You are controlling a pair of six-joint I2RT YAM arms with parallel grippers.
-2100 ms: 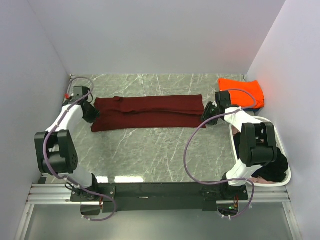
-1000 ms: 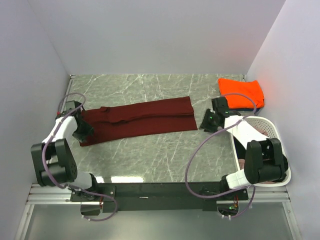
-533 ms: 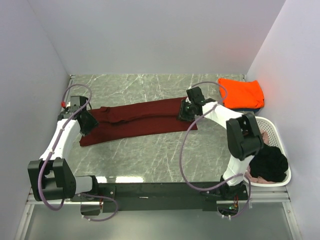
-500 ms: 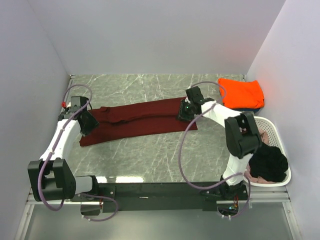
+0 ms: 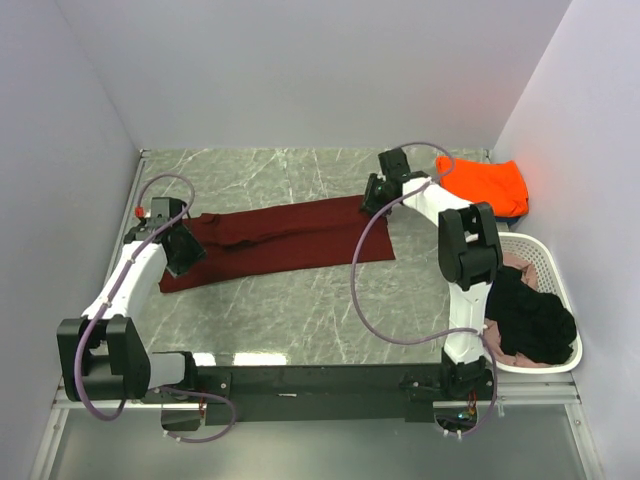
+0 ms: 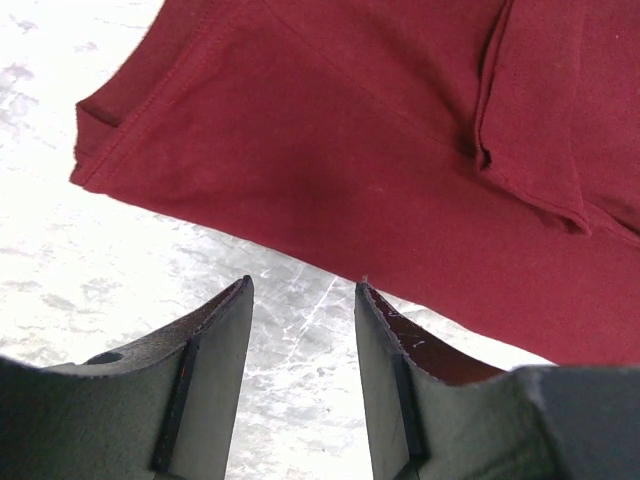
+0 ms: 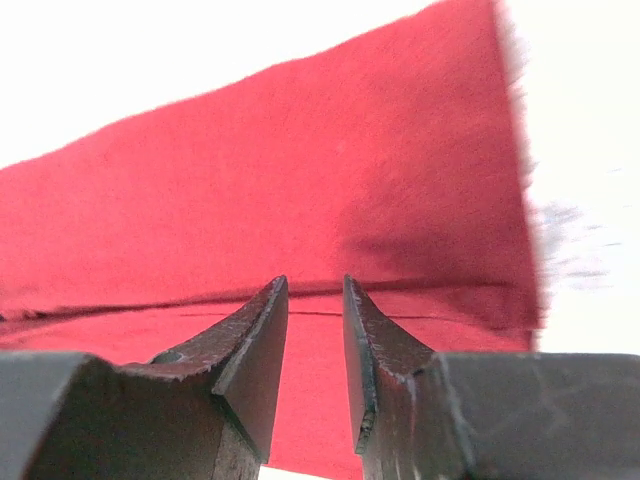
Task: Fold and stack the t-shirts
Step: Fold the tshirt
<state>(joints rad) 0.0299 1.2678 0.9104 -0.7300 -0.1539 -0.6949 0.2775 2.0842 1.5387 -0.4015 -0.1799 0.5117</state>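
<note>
The dark maroon t-shirt lies folded into a long strip across the marble table, slanting a little. My left gripper hovers at its left end; in the left wrist view it is open, with bare marble between the fingers and the shirt's edge just ahead. My right gripper sits over the strip's far right corner. Seen from the right wrist, it is open by a narrow gap above the cloth, with nothing pinched. A folded bright orange t-shirt rests at the back right.
A white perforated basket stands at the right edge, holding a black t-shirt and some pale pink cloth. Grey walls close in the left, back and right sides. Cables loop from both arms.
My right gripper has swung from right of the shirt to over its far right corner. The left gripper has shifted slightly toward the front at the left end. The maroon shirt has shifted left and now slants, its left end nearer the front.
</note>
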